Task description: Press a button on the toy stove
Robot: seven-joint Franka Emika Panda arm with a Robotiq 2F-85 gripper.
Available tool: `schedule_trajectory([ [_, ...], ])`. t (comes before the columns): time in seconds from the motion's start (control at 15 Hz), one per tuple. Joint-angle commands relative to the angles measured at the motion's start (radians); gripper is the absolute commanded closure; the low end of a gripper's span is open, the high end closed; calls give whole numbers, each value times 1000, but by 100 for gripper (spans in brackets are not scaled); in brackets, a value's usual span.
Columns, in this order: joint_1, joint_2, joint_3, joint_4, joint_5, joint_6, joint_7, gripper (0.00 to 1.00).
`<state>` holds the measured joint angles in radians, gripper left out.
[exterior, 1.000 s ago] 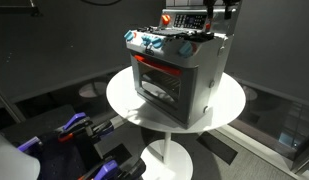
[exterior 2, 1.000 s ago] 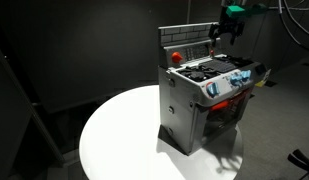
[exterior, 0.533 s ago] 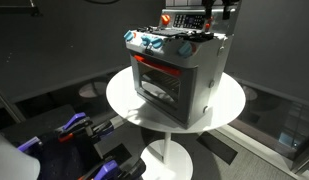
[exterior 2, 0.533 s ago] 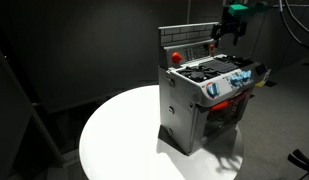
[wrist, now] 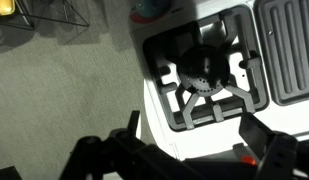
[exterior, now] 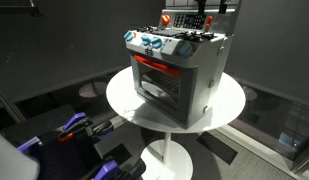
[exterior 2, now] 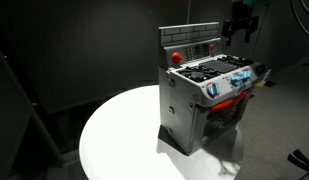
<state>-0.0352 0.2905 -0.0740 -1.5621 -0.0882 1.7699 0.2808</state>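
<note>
Toy stove (exterior: pixel 179 68) stands upright on the round white table (exterior: pixel 122 100). It sits toward the table's 1 o'clock side in an exterior view, with the red-trimmed door facing 7 o'clock. In an exterior view from another angle, the stove (exterior 2: pixel 199 100) sits at the table's 3 o'clock edge (exterior 2: pixel 104 135), with its blue-and-white knobs (exterior 2: pixel 232 84) facing 4 o'clock.

The rear control panel (exterior 2: pixel 189 42) is upright along the back of the stove. A red knob (exterior 2: pixel 175 57) sits at the panel's 8 o'clock corner.

Gripper (exterior 2: pixel 239 34) hangs in the air at about 1 o'clock from the stove, above the far end of the control panel. We see a clear gap between it and the panel, so it is apart and not touching. In both exterior views it points down; in one of them (exterior: pixel 216 8) it is cut off by the frame's 12 o'clock edge.

In the wrist view, the gripper (wrist: pixel 194 160) enters from 6 o'clock. Its dark fingers (wrist: pixel 109 158) are spread wide, one at 7 o'clock and one at 5 o'clock. We log the hand as released: it grips nothing and its pads meet nothing. Beyond it, at frame centre, lies a dark burner (wrist: pixel 204 70), with a ribbed griddle plate (wrist: pixel 289 50) at 3 o'clock. Grey floor (wrist: pixel 64 90) fills the 9 o'clock side. A small red patch shows beside the 5 o'clock finger; it is too blurred to identify.
</note>
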Motion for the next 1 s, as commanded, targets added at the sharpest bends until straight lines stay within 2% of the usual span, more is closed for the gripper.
schedule_trajectory([
  [0.0, -10, -99, 5, -99, 10, -16, -108, 0],
  [0.47, -9, -217, 8, -240, -6, -3, -274, 0],
  [0.93, -7, -194, 9, -234, -1, -12, -270, 0],
])
